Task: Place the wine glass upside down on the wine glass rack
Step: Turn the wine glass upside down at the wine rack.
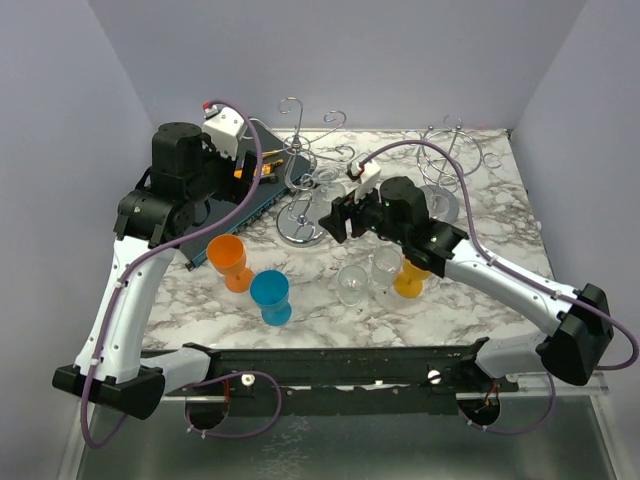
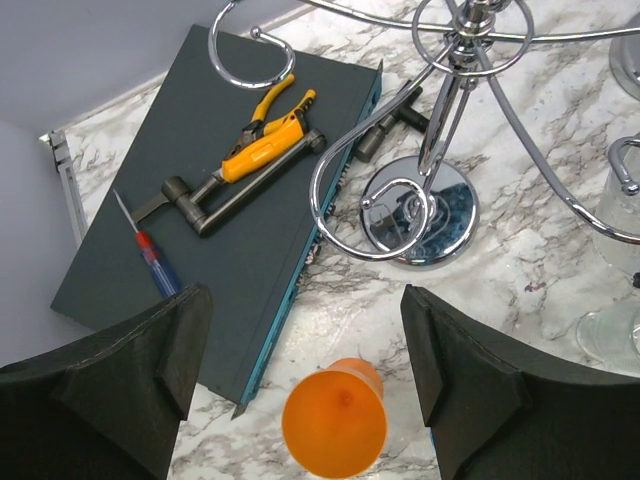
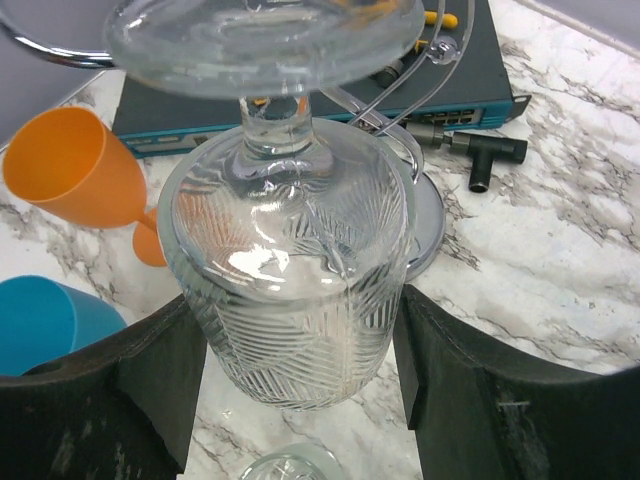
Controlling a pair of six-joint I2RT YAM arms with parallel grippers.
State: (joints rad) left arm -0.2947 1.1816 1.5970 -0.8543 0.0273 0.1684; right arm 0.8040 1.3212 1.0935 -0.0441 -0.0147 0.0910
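A clear cut-glass wine glass [image 3: 290, 300] hangs upside down, foot nearest the right wrist camera and bowl [image 3: 265, 35] farthest. My right gripper [image 3: 300, 310] is shut on its bowl, a finger pressing each side. The foot sits level with a chrome arm [image 3: 50, 55] of the wine glass rack [image 1: 300, 165], whose round base [image 3: 430, 215] shows behind the bowl. Whether the foot rests on the arm is unclear. My left gripper [image 2: 305, 310] is open above an orange glass [image 2: 335, 425], holding nothing.
A dark box [image 2: 230, 200] with yellow pliers [image 2: 265, 135] and a screwdriver [image 2: 150, 250] lies left of the rack. A blue glass [image 1: 270, 295], two clear glasses [image 1: 352, 285] and a yellow glass [image 1: 410, 280] stand at the front. A second rack [image 1: 450, 165] stands back right.
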